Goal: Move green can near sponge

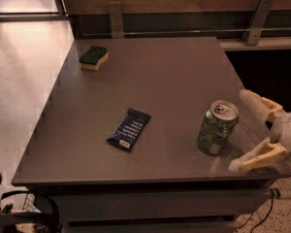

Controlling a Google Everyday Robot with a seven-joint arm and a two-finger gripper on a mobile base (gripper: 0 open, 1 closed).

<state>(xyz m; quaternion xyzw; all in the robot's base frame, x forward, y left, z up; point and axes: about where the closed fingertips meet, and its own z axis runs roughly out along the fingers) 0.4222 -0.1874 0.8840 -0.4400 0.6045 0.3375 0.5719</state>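
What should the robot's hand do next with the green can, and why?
Probably ease the gripper a little toward the green can so the can sits between its open fingers, then close. The can stands upright just beside the gripper and does not look held yet. The sponge lies far away at the opposite corner of the table, so a grasp seems needed first.

No lettering reads on the green can, wrapper, or tool beside it.

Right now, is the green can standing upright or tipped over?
Upright: the green can stands on its base, silver top up. The open claw sits just right of it.
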